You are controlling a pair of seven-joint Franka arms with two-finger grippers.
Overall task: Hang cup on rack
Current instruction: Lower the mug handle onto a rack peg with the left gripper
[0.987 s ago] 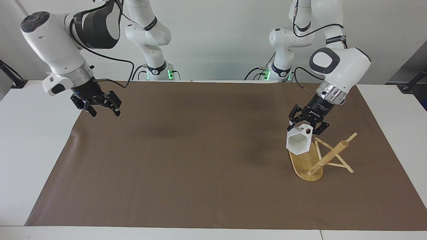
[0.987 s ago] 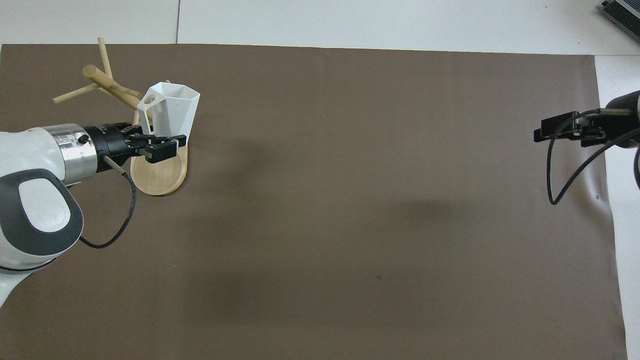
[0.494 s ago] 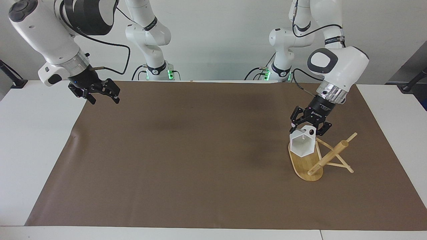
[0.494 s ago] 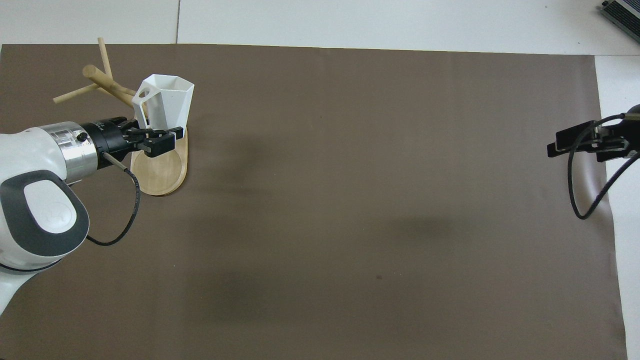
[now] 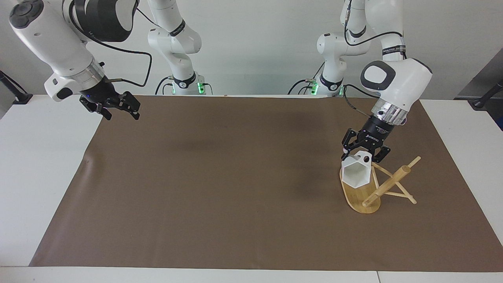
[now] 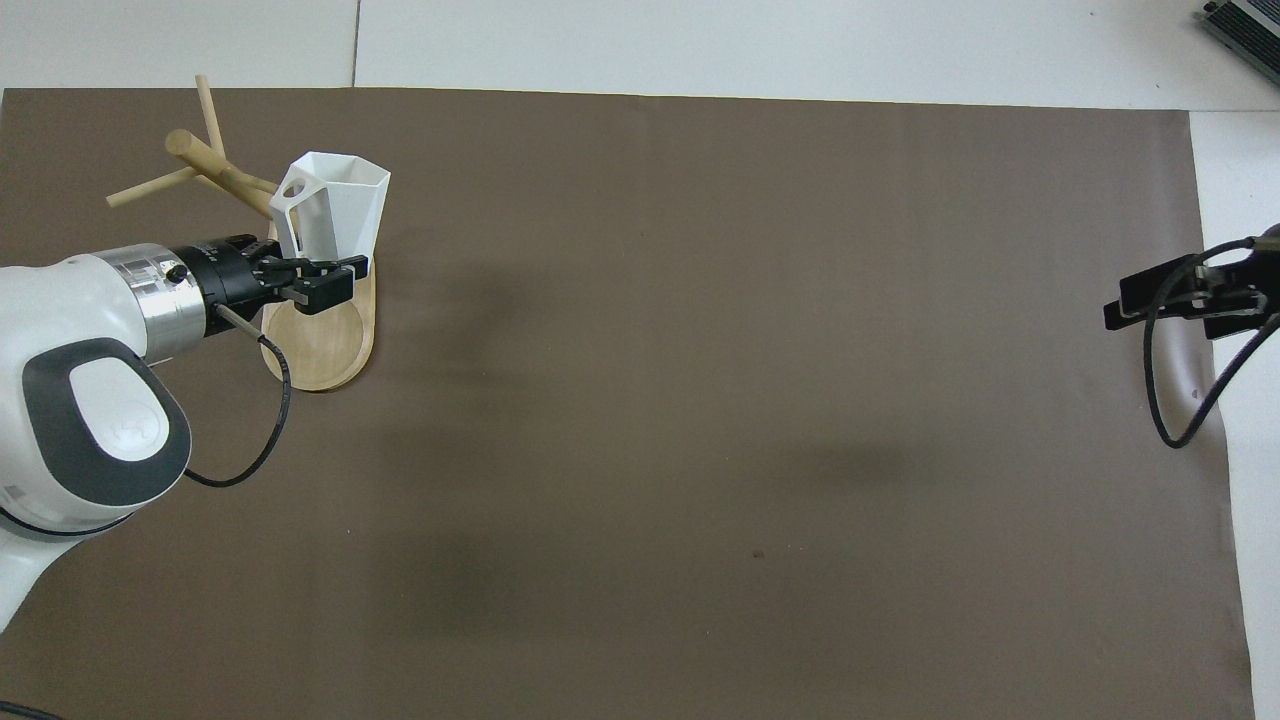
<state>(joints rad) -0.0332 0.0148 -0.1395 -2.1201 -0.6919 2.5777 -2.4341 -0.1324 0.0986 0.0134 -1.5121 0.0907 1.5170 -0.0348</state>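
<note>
At the left arm's end of the worktop (image 5: 47, 165) you have the rack (image 5: 367, 194) standing on the brown mat (image 5: 235, 177), its oval base flat and its thick post leaning away from the robots with thin pegs crossing near its top; your left gripper (image 5: 363, 151) is over the end of that base nearer the robots, fingers clamped on the cup (image 5: 355, 173); the cup is held off the mat, its hexagonal mouth tipped up and away from the robots, its narrow bottom at the gripper; the handle, with its round hole, sits on the side facing the post; in the overhead view the cup (image 6: 335, 205) lies just beside the post and the nearest peg of the rack (image 6: 320, 350), and you cannot tell from either view whether the handle touches a peg; no peg shows through the hole; the left gripper (image 6: 320, 280) there grips the cup's lower body from the robots' side.

Your right arm waits at its own end, the right gripper (image 5: 118, 108) raised over the mat's edge, fingers spread apart and holding nothing; in the overhead view the right gripper (image 6: 1165, 300) shows only at the frame's margin, by the mat's edge (image 6: 1205, 250).
</note>
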